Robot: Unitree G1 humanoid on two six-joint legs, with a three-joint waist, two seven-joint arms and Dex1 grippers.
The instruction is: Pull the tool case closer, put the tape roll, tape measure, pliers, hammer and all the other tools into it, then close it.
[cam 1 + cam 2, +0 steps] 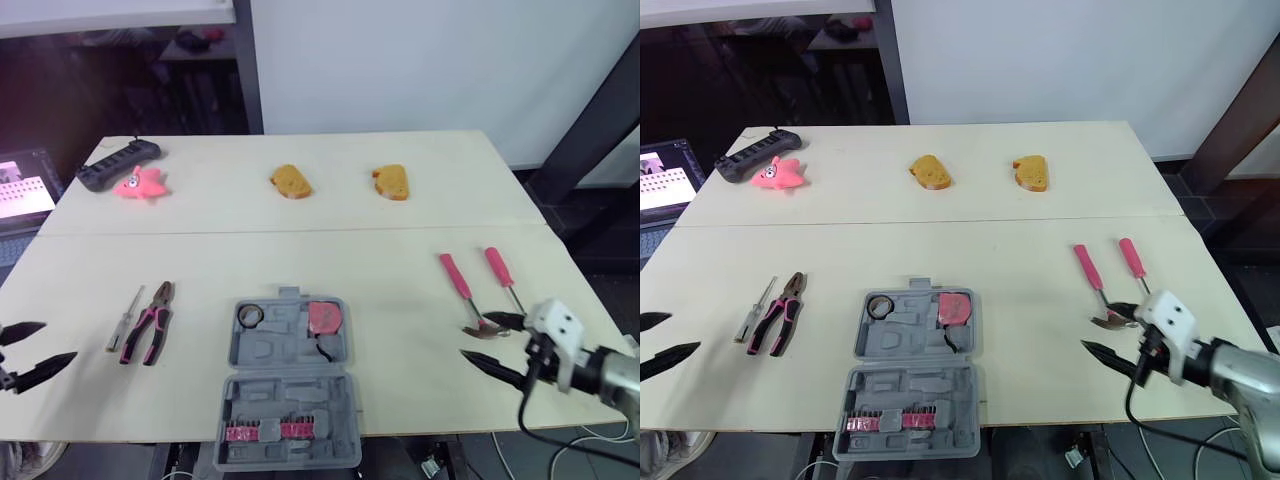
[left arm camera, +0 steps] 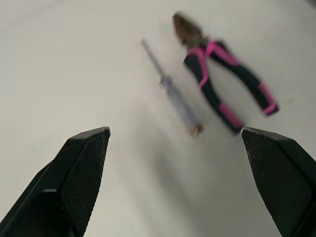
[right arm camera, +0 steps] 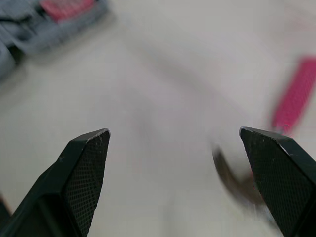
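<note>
The grey tool case (image 1: 288, 385) lies open at the table's front middle, with the tape roll (image 1: 250, 315) and the pink tape measure (image 1: 323, 318) in its far half and pink bits in its near half. Pink-handled pliers (image 1: 150, 322) and a small screwdriver (image 1: 124, 319) lie to its left. A pink-handled hammer (image 1: 463, 290) and a pink screwdriver (image 1: 502, 275) lie at the right. My left gripper (image 1: 24, 352) is open at the front left edge, short of the pliers. My right gripper (image 1: 494, 343) is open just in front of the hammer head.
Along the far side of the table (image 1: 300, 260) sit a black power strip (image 1: 118, 163), a pink toy (image 1: 140, 185) and two bread slices (image 1: 290, 181) (image 1: 391, 182). A laptop screen (image 1: 22, 188) glows off the left edge.
</note>
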